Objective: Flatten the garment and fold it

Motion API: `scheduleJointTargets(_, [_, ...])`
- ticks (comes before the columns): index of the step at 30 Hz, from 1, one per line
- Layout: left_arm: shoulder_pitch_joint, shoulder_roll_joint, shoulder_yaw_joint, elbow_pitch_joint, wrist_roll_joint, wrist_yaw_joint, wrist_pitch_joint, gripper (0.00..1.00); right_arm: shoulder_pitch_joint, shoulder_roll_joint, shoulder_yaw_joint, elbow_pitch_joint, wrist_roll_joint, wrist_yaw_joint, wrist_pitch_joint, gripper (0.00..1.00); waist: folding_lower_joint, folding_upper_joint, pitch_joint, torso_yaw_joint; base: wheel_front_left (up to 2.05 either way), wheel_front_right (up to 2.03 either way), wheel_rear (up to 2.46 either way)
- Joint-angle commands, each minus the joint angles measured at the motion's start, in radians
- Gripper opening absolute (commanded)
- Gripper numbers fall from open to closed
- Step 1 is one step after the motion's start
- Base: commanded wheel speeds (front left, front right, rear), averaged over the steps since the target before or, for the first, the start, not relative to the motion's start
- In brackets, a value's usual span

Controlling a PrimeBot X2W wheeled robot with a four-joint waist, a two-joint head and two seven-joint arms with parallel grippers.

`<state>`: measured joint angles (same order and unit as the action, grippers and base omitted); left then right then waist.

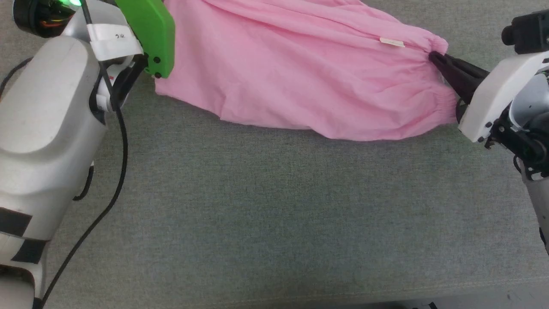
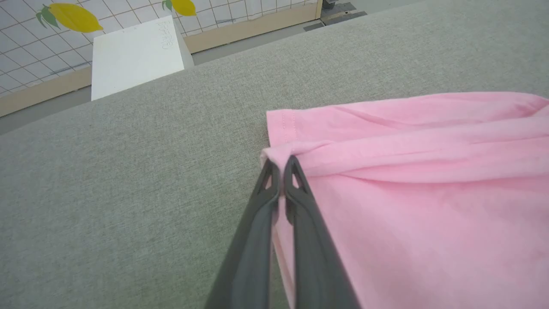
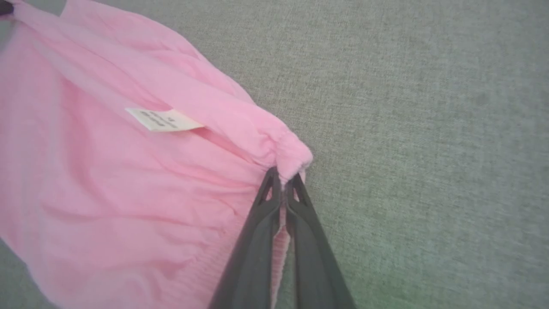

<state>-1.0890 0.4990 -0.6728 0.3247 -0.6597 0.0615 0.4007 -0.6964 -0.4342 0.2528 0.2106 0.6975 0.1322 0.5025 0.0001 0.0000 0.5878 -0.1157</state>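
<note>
- The garment [image 1: 300,81] stretches across the upper part of the head view, from upper left to upper right, over the grey cloth-covered surface [image 1: 274,214]. The top of the frame cuts off its far edge.
- Our left gripper [image 2: 281,165] is pinched closed on a bunched corner of the leg hem, at the middle of the left wrist view. A flat, stitched piece of hem lies just above the fingertips.
- Our right gripper [image 3: 283,176] is pinched closed too, on the gathered end of the waistband at the middle of the right wrist view. The white tag [image 3: 165,119] sits on the pink cloth to its upper left.
- We judge that we are in the lengthwise folding step, with two opposite ends gripped and the cloth spread between them.
- The cloth is not flat yet. Long ridges run its length, and its lower edge bows downward in the head view. We cannot tell whether the middle rests on the surface or hangs just above it.
- The next move calls for an even outward pull from both sides, then lowering the cloth so the ridges smooth out before either grip lets go. Folding is already under way.
- We judge that a lopsided pull could slip the thin hem from the left fingertips or skew the shorts.
</note>
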Motion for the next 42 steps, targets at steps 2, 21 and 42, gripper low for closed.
scheduleJointTargets(2, [-0.016,-0.012,-0.005,0.024,0.009,-0.008,-0.025,0.77,-0.011,0.017,-0.003,0.011,-0.020,-0.002,-0.003,0.03,-0.0001,0.0000,-0.002,0.001,0.00,0.00,0.00])
scheduleJointTargets(21, [0.215,-0.015,0.062,0.011,-0.027,0.005,-0.396,1.00,0.156,-0.079,-0.017,-0.076,-0.114,-0.002,-0.143,1.00,-0.0001,0.0000,-0.329,0.091,0.00,0.00,0.00])
scheduleJointTargets(42, [0.853,0.097,0.060,-0.349,0.070,0.309,-0.637,1.00,0.461,0.152,-0.325,-0.050,-0.316,-0.002,-0.122,1.00,-0.0001,0.0000,-0.439,0.217,0.00,0.00,0.00])
